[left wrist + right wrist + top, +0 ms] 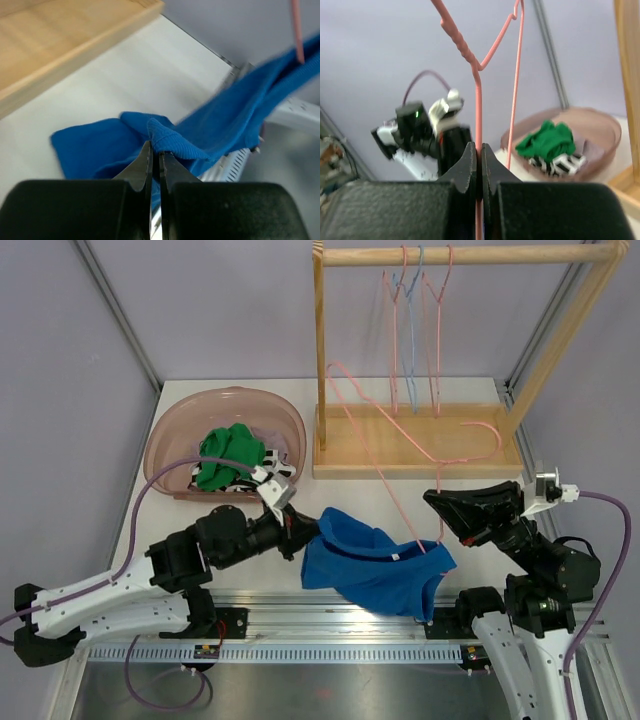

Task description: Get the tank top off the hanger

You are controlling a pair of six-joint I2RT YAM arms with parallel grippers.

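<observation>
Top external: left hand [155, 165] low, clamping tank top [235, 120]; right hand [480, 160] pinches hanger [478, 100].

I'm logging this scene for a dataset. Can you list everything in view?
Blue fabric tank top: one, blue, bunched at the table's near edge, between the two grippers.
Pink wire hanger: one, pink, slanting from the rack down to the tank top.
Wooden clothes rack: one, light wood, at the table's far right.
Thin wire hangers: three, two pink and one light blue, hung on the rack's rod.
Translucent pink plastic basin: one, pink, far left.
Green garment: one, green, in the basin.
Black-and-white cloth: one, in the basin under the green garment.
White table: one, white.
Left gripper: black, shut on the tank top.
Right gripper: black, shut on the pink hanger.
</observation>
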